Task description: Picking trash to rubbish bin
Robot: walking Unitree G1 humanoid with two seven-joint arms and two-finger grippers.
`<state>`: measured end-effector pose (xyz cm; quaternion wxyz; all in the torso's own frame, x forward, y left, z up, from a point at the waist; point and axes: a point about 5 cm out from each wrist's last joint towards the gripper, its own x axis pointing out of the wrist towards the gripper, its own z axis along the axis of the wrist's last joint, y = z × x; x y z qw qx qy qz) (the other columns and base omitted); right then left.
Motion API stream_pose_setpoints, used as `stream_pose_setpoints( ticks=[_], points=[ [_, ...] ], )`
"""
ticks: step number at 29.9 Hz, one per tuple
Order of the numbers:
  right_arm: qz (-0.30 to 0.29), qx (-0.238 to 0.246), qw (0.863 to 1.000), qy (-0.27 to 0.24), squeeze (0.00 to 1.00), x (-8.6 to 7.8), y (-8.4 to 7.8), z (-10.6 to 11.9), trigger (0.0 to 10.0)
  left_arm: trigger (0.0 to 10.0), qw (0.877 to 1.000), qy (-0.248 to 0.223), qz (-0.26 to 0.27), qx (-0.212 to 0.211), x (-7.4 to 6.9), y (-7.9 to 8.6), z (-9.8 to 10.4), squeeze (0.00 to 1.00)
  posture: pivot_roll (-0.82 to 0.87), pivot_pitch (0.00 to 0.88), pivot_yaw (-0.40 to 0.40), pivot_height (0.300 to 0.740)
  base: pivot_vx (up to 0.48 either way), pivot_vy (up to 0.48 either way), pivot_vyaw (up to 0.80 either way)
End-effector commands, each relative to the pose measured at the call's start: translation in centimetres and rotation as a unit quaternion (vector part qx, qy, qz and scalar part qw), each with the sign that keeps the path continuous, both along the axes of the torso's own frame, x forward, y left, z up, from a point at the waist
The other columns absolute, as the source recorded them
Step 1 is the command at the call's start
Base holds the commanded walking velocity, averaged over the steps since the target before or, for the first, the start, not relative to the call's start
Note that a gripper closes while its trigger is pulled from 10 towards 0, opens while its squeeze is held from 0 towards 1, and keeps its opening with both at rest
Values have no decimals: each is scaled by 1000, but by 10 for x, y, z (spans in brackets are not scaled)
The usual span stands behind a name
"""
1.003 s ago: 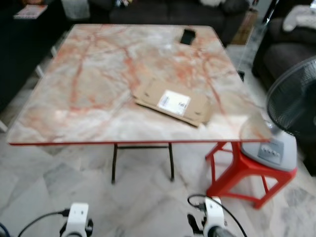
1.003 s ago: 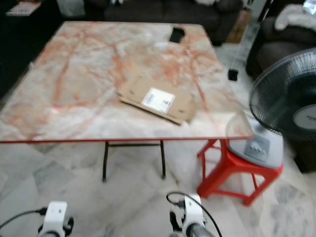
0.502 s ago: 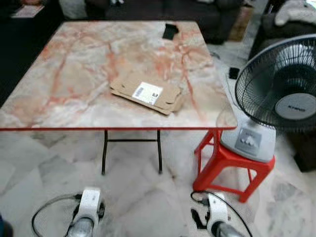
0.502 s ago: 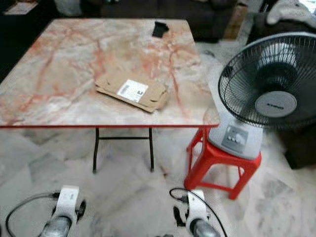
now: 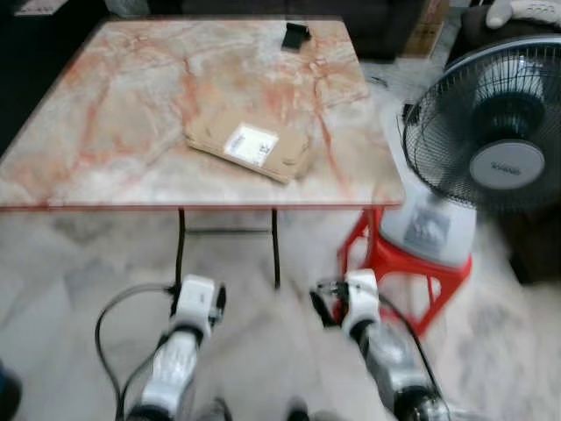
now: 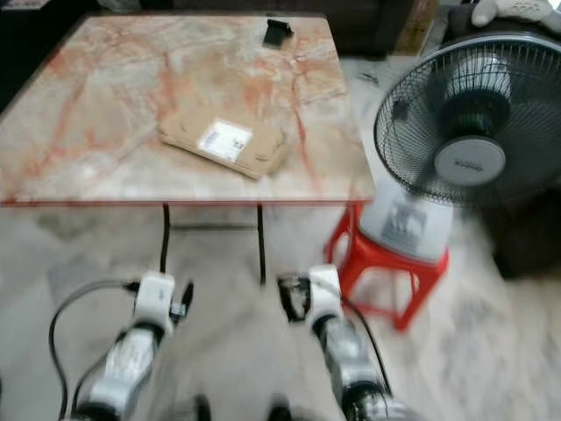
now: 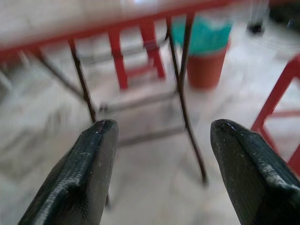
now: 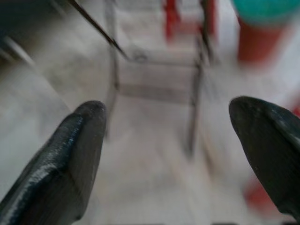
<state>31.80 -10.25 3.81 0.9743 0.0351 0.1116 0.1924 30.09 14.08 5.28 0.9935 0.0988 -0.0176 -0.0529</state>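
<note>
A flattened cardboard box (image 5: 248, 146) lies on the marble-patterned bench (image 5: 123, 114), toward the near edge and a little right of the middle. Its long axis runs on a slant, from the far left to the near right, and its white label (image 5: 251, 144) faces up. Far back on the bench, near the far right corner and well apart from the cardboard, sits a small black object (image 5: 294, 35) that is too blurred to name.

Just to the right of the bench stands a red stool (image 5: 394, 267) carrying a grey fan (image 5: 491, 140) with a round black cage, its face turned toward the robot.

Both arms are held low in front of the bench, over the pale marble floor (image 5: 79, 263), well short of the cardboard. The left end effector (image 7: 161, 164) has its two black fingers spread wide with nothing between them, pointing under the bench past its dark legs toward an orange bin with a green liner (image 7: 204, 49). The right end effector (image 8: 187, 159) is likewise spread wide and empty, aimed at the floor and the bench legs; that view is heavily blurred.
</note>
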Motion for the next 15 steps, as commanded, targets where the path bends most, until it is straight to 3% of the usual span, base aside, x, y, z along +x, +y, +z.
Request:
stream_pose_setpoints(
  ticks=[1,8,10,15],
  points=[
    [7,11,999,-34,0,5,3,12,10000,10000,999,-28,-14,0,0,-9,10,0,91,135,-41,740,0,0,0],
    [11,45,991,-122,0,19,15,50,10000,10000,995,-97,-33,-9,-2,-21,41,0,93,101,-33,740,0,0,0],
    [8,65,985,-159,0,26,21,71,10000,10000,991,-131,-11,-25,6,-19,63,0,92,78,-25,740,0,0,0],
    [6,73,982,-174,0,31,30,85,10000,10000,986,-163,7,-21,17,-18,86,0,100,57,-25,740,0,0,0]
  ],
)
